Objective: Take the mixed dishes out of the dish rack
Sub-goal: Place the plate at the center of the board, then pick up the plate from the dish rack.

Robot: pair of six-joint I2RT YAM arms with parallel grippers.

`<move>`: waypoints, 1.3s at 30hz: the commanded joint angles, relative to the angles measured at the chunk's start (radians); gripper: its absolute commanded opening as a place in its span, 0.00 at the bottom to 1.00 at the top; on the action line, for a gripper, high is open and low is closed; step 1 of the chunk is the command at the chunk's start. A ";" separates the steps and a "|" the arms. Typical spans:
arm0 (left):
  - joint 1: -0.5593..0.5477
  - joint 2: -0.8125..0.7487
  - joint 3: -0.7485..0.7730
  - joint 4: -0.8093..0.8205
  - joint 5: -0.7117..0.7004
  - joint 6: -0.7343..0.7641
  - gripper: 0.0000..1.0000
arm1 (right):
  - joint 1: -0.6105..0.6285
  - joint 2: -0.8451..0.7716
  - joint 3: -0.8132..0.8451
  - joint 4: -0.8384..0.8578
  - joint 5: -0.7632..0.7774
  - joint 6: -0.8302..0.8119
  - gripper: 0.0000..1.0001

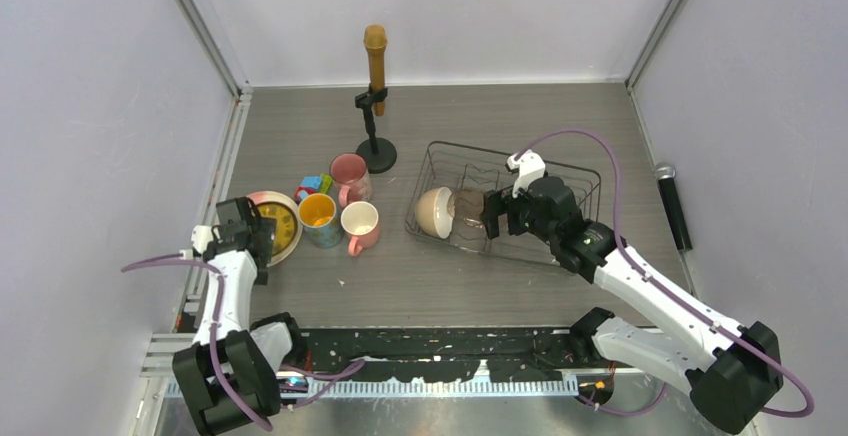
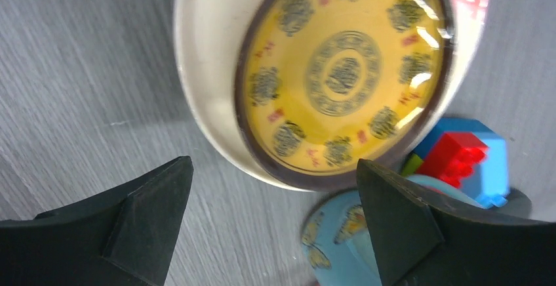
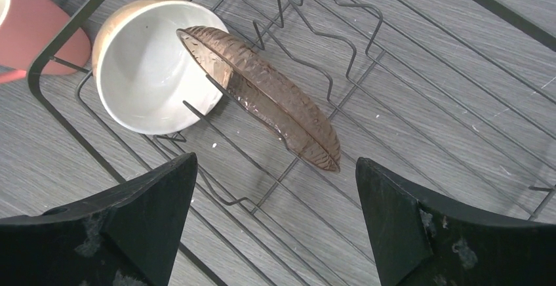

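The dish rack [image 1: 575, 178] is a black wire basket at centre right. Between its prongs [image 3: 262, 33] a cream bowl [image 1: 433, 212] [image 3: 147, 69] and a brownish glass bowl [image 1: 467, 208] [image 3: 275, 102] lean on edge. My right gripper [image 1: 492, 214] [image 3: 275, 187] hovers open just over them, with nothing between its fingers. At the left, the small yellow patterned plate [image 1: 285, 226] [image 2: 341, 69] lies on the large pink-and-cream plate [image 1: 262, 199] [image 2: 203, 69]. My left gripper [image 1: 262, 244] [image 2: 275, 187] is open above the plates' near edge, holding nothing.
Three mugs stand right of the plates: a pink one [image 1: 349, 174], a blue one with yellow inside [image 1: 318, 216] [image 2: 341, 240], and a pink one with a cream inside [image 1: 360, 226]. Toy blocks [image 1: 315, 186] [image 2: 469, 158] lie among them. Behind stands a microphone stand [image 1: 375, 106]; a microphone [image 1: 673, 206] lies far right.
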 commanded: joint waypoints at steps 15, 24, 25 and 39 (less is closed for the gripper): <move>-0.171 -0.075 0.376 -0.073 0.395 0.474 1.00 | 0.005 0.124 0.027 0.122 0.048 -0.308 0.79; -0.396 -0.098 0.419 -0.076 0.286 0.538 1.00 | 0.016 0.190 0.027 0.199 0.123 -0.420 0.65; -0.396 -0.105 0.417 -0.080 0.281 0.539 0.99 | 0.021 0.192 0.024 0.205 0.127 -0.425 0.65; -0.396 -0.192 0.396 -0.051 0.319 0.534 1.00 | 0.036 0.140 -0.002 0.240 0.138 -0.477 0.38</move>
